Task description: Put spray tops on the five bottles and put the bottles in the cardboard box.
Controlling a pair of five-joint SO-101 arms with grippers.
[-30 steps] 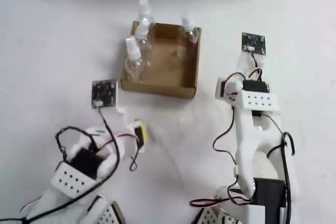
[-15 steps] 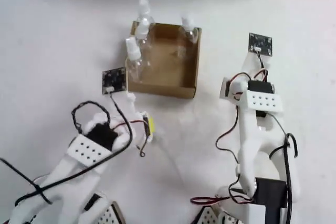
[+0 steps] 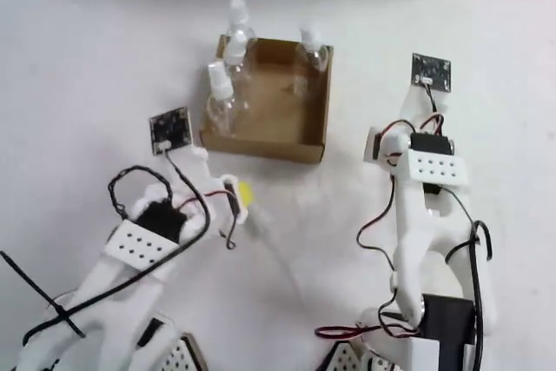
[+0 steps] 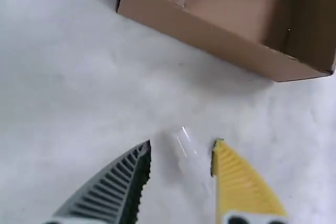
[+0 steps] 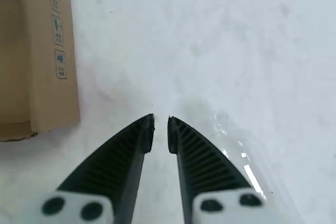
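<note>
White table (image 3: pixel 104 58) carries the brown cardboard box (image 3: pixel 261 143), with clear bottles (image 3: pixel 221 97) topped by white spray tops standing at its left and far edges. Left gripper (image 4: pixel 181 148) sits before the box, claw partly spread; right gripper (image 5: pixel 160 129), beside the box, is pinched nearly closed.

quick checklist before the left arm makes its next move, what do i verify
1. Left claw open: ok, there is a wide gap and it sits low over the table.
2. Target inside that gap: cannot tell, just a clear glint lies there.
3. Cardboard box upright with room: ok, much of its floor is bare.
4. Five capped bottles boxed: not ok, four show, along the box's left side and far edge.
5. Right claw out of the way: ok, it is shut and empty, over the table beside the box.
</note>
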